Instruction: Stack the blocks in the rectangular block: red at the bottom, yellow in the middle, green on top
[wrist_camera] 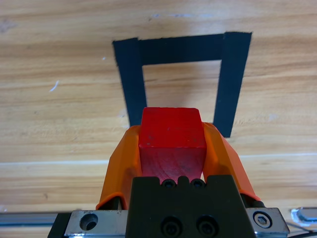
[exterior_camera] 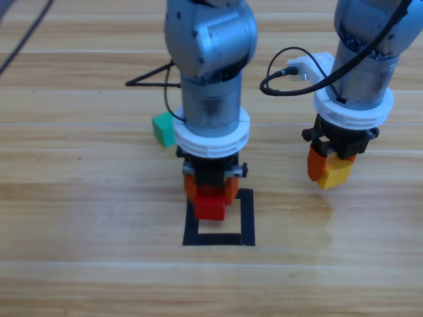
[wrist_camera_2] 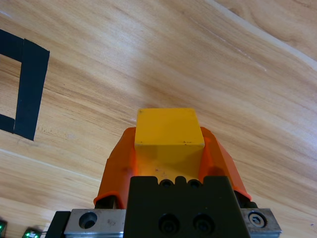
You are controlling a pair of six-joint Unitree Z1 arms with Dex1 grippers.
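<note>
My left gripper (exterior_camera: 210,198) is shut on the red cube (exterior_camera: 209,203) and holds it over the far edge of the black tape rectangle (exterior_camera: 247,218). In the left wrist view the red cube (wrist_camera: 172,144) sits between the orange jaws, with the tape rectangle (wrist_camera: 230,79) just ahead. To the right of the rectangle, my right gripper (exterior_camera: 330,170) is shut on the yellow cube (exterior_camera: 335,173) above bare wood. The right wrist view shows the yellow cube (wrist_camera_2: 168,134) in the jaws and a corner of the tape rectangle (wrist_camera_2: 30,94) at the left. The green cube (exterior_camera: 162,129) rests on the table behind the left arm, partly hidden by it.
A black cable (exterior_camera: 149,79) sticks out from the left arm's wrist. Another black cable (exterior_camera: 284,79) loops beside the right arm's wrist.
</note>
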